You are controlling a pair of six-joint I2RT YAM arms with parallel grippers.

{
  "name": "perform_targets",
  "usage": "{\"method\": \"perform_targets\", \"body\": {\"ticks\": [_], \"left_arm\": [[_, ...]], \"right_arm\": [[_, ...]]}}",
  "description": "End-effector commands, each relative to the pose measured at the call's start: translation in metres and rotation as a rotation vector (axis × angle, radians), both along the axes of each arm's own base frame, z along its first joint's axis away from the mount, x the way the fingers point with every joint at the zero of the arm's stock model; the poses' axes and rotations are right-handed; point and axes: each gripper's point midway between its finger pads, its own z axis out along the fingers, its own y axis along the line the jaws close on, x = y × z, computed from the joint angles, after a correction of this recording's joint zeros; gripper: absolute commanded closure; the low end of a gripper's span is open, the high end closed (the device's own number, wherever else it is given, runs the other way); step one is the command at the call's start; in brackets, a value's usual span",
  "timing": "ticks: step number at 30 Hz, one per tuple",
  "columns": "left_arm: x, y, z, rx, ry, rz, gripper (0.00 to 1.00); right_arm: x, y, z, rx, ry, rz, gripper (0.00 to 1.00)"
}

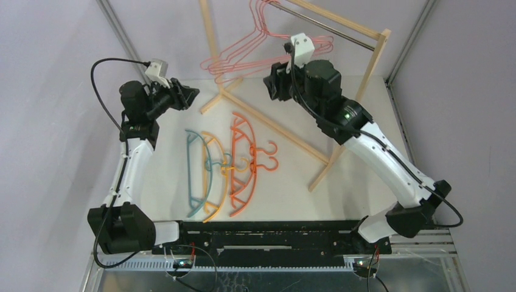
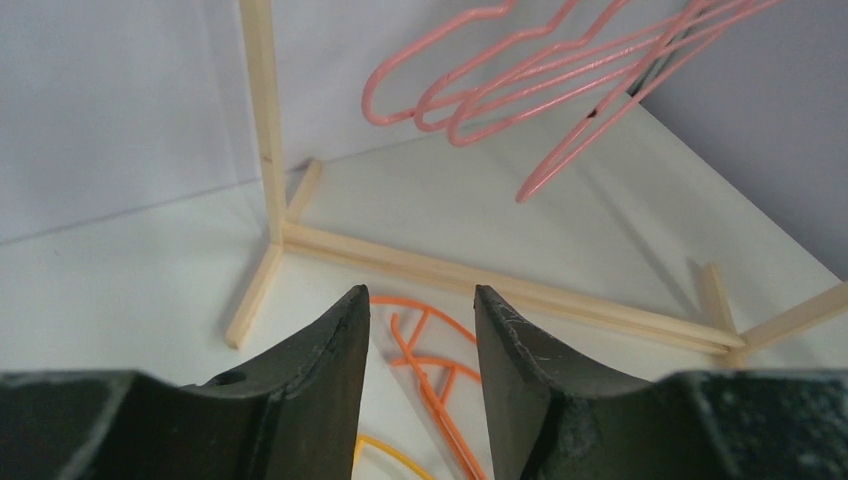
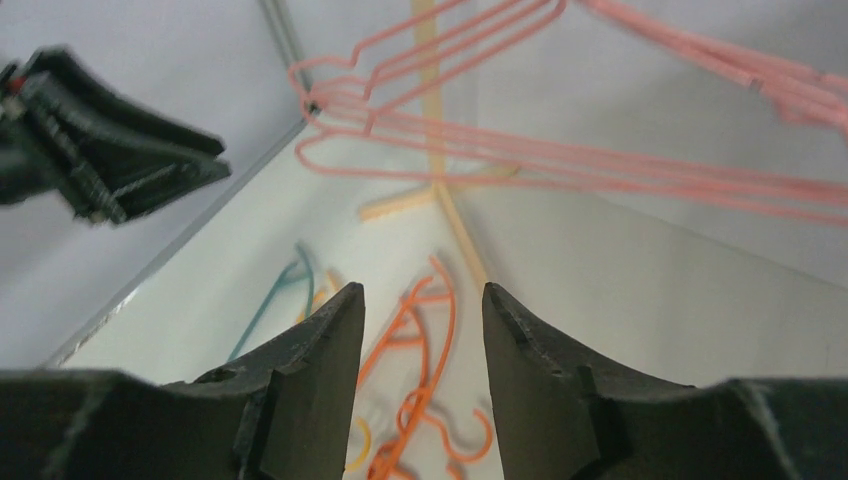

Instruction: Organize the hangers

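Presently, the pale wooden rack with a metal rod [image 1: 341, 27] stands at the far side of the white counter [image 1: 341, 194] and serves as the reference point. Several thin pink wire hangers [image 1: 243, 58] hang from the rod at its left end, tilted down toward the rack's left foot. On the counter in front of the rack, near its diagonal base rail, four curved plastic hangers lie side by side with hooks overlapping: a teal plastic hanger [image 1: 193, 176] farthest from the rack, a yellow plastic hanger [image 1: 213, 182] beside it, and two orange plastic hangers [image 1: 243, 164] closest to the rail. The left claw [image 1: 190, 96] hovers just left of the rack's left foot, fingers parted and empty. The right claw [image 1: 272, 85] hangs under the rod, close to the pink wire hangers, released, nothing between its fingers.
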Motion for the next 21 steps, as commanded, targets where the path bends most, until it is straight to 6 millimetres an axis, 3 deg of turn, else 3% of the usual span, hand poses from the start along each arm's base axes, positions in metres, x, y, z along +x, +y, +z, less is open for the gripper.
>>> {"method": "perform_targets", "body": {"ticks": [1, 7, 12, 21], "left_arm": [[-0.025, -0.006, -0.01, 0.004, 0.075, -0.028, 0.49], [-0.046, -0.012, -0.049, 0.048, 0.199, 0.054, 0.5], [-0.061, -0.026, -0.082, 0.006, 0.302, 0.144, 0.53], [-0.101, -0.029, -0.163, 0.026, 0.474, 0.498, 0.57]], "right_arm": [[-0.04, -0.008, -0.01, -0.013, 0.06, 0.058, 0.44], [-0.084, -0.001, -0.065, -0.024, 0.217, 0.158, 0.44], [-0.102, 0.006, -0.097, -0.006, 0.322, 0.208, 0.44], [-0.109, 0.005, -0.107, -0.035, 0.343, 0.222, 0.44]]}}
